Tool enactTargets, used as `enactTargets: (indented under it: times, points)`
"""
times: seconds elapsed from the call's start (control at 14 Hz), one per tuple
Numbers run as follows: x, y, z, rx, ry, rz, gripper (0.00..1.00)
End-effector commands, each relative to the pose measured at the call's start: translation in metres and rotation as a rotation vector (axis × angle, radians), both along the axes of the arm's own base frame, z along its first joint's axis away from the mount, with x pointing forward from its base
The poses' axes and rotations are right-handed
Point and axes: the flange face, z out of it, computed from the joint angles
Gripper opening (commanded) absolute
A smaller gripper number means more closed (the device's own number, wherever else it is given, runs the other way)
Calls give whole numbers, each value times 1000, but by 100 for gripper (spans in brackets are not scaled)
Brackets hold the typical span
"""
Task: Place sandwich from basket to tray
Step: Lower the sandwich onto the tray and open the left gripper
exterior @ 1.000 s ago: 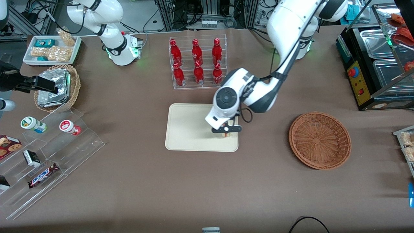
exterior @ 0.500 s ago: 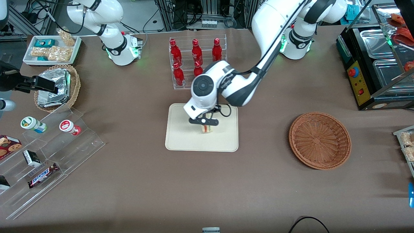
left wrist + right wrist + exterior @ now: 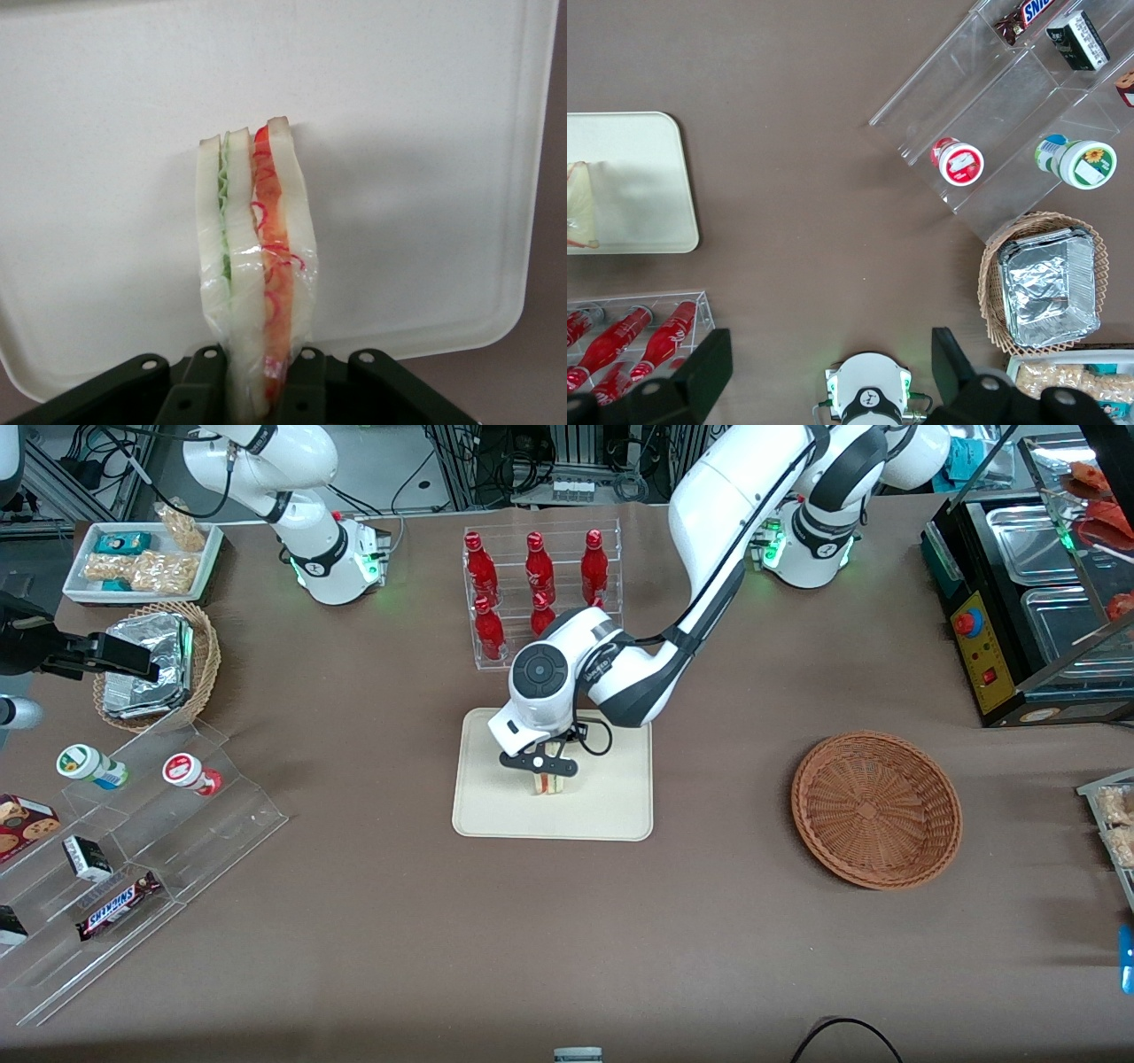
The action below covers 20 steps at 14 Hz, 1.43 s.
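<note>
Nearest the front camera, in the lower left of the front view, a clear stepped display (image 3: 133, 868) carries a Snickers bar (image 3: 117, 904) and small tubs. Toward the right of that frame, the basket (image 3: 876, 809) sits on the brown worktop (image 3: 567, 957), with nothing inside it.

A little farther from the camera, at the middle of the frame, lies the tray (image 3: 496, 815). The gripper (image 3: 539, 764) hangs over the middle of the tray, its jaws closed narrowly on the sandwich (image 3: 549, 783). In the left wrist view the sandwich (image 3: 255, 266) stands on edge between the two black fingers (image 3: 306, 390), white bread outside, green filling on one side and orange-red on the other, with the tray (image 3: 425, 177) spread beneath it. Whether the sandwich's lower tip touches the tray surface cannot be told. The right wrist view catches one corner of the sandwich (image 3: 579, 208) over the tray (image 3: 647, 186).

Farther still, just above the tray in the front view, a clear rack of red bottles (image 3: 540, 593) stands partly covered by the arm. At the left edge, a tan wicker basket with foil packets (image 3: 155, 664) sits near a white tray of snacks (image 3: 142, 560) in the upper left.
</note>
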Motion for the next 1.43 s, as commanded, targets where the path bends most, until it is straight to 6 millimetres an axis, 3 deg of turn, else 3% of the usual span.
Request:
enactTargets:
  times: [0.0, 0.21, 0.36, 0.5, 0.64, 0.79, 0.86, 1.0, 1.36]
  points:
    - [-1, -8, 0, -9, -7, -13, 17]
    - [-3, -9, -3, 5, -17, -29, 20]
    - [-4, -9, -8, 20, -25, -31, 33]
    - [-5, -10, -11, 24, -25, -31, 34]
    - [-6, -10, -12, 25, -24, -30, 52]
    - [-6, -10, -12, 25, -24, -31, 77]
    - [-6, -9, -13, 28, -22, -32, 94]
    - [-6, -9, -14, 29, -21, -32, 100]
    - [-5, -9, -12, 26, -22, -26, 100]
